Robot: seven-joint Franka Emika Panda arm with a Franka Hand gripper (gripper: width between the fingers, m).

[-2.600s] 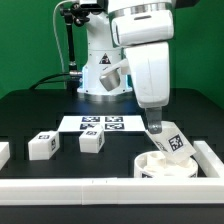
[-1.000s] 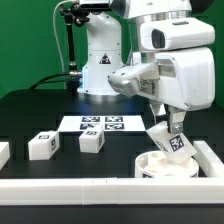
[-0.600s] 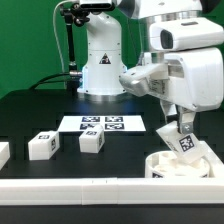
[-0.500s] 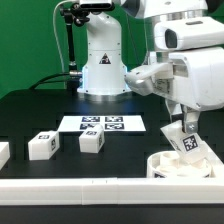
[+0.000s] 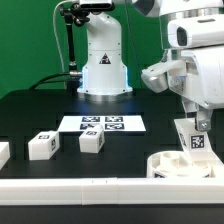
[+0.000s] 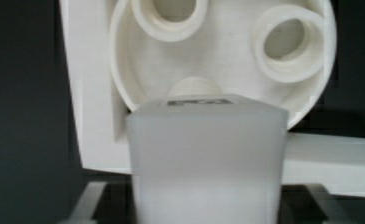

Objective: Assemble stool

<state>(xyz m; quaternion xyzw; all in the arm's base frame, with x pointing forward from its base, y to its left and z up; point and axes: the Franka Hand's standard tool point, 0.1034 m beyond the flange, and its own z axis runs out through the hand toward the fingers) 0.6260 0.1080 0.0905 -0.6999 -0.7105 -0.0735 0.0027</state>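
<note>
My gripper (image 5: pixel 193 121) is shut on a white blocky stool leg (image 5: pixel 197 138) with a black-and-white tag. It holds the leg nearly upright, just above the far right part of the round seat (image 5: pixel 178 164). The seat lies flat in the front corner at the exterior view's right. In the wrist view the leg (image 6: pixel 204 155) fills the middle between my gripper's (image 6: pixel 204 208) dark fingers. Beyond the leg, the seat's underside (image 6: pixel 223 75) shows two round sockets. Two loose legs (image 5: pixel 42 145) (image 5: pixel 92 141) lie on the black table. A white border rail is cut off by the left edge.
The marker board (image 5: pixel 102 124) lies flat behind the loose legs. White border rails run along the front (image 5: pixel 90 186) and down the exterior view's right side (image 5: pixel 214 158). The robot base (image 5: pixel 100 65) stands at the back.
My gripper has moved toward the exterior view's right with the leg, which now stands more upright. The seat has shifted right toward the corner rail.
</note>
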